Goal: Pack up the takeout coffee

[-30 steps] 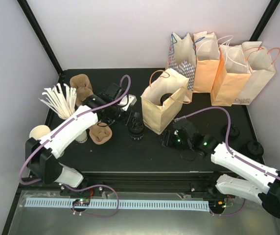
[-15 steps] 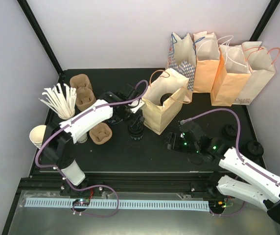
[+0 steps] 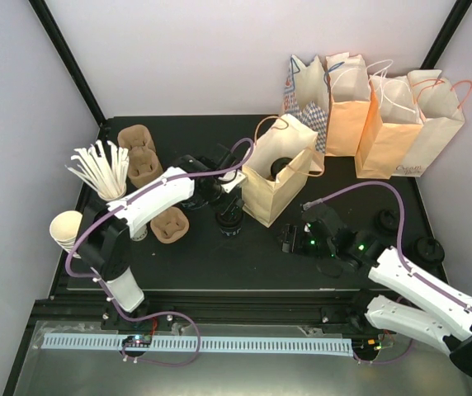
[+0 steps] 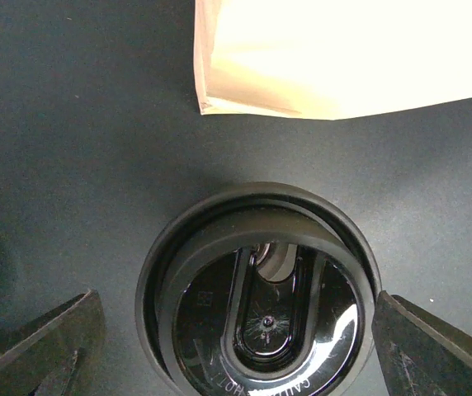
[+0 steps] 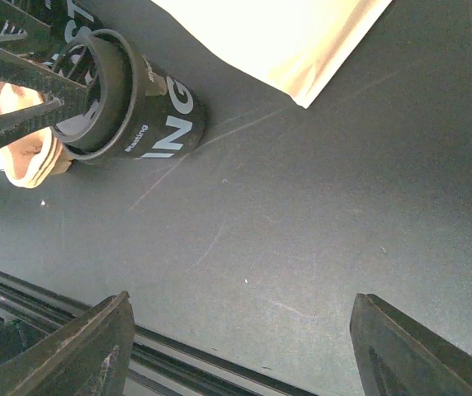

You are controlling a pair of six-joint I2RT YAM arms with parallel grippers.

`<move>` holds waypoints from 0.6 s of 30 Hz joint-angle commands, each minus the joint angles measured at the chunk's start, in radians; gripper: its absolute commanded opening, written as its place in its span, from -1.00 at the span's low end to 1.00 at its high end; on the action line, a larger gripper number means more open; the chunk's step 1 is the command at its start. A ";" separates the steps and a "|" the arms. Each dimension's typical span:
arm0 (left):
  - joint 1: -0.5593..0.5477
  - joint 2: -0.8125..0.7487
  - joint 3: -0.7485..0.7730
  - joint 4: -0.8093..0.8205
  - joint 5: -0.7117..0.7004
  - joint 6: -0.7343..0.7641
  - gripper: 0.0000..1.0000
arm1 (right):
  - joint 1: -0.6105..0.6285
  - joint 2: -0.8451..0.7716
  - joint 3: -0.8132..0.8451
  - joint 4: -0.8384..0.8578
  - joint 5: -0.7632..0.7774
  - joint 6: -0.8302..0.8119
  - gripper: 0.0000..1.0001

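Top external shows one white paper cup with black lettering (image 3: 139, 233) standing beneath the left arm (image 3: 149, 205), which has swung right since a second ago; left gripper (image 4: 234, 318) spread wide astride one lidded black cup (image 5: 149, 103), not touching it; five paper bags (image 3: 273, 186); right gripper (image 5: 242, 330), pulled back, gapes empty

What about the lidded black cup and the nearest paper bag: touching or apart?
Apart. The right wrist view shows a strip of bare table between the black cup and the paper bag's bottom corner.
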 commanded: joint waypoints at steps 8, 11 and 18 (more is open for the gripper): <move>-0.030 -0.005 -0.020 0.026 0.002 0.039 0.75 | 0.000 0.034 0.037 0.009 0.010 -0.022 0.49; -0.035 -0.012 -0.030 0.030 -0.008 0.042 0.76 | 0.001 0.034 0.034 0.008 0.009 -0.019 0.50; -0.041 0.004 -0.034 0.031 -0.021 0.041 0.66 | 0.001 0.032 0.031 0.007 0.003 -0.011 0.50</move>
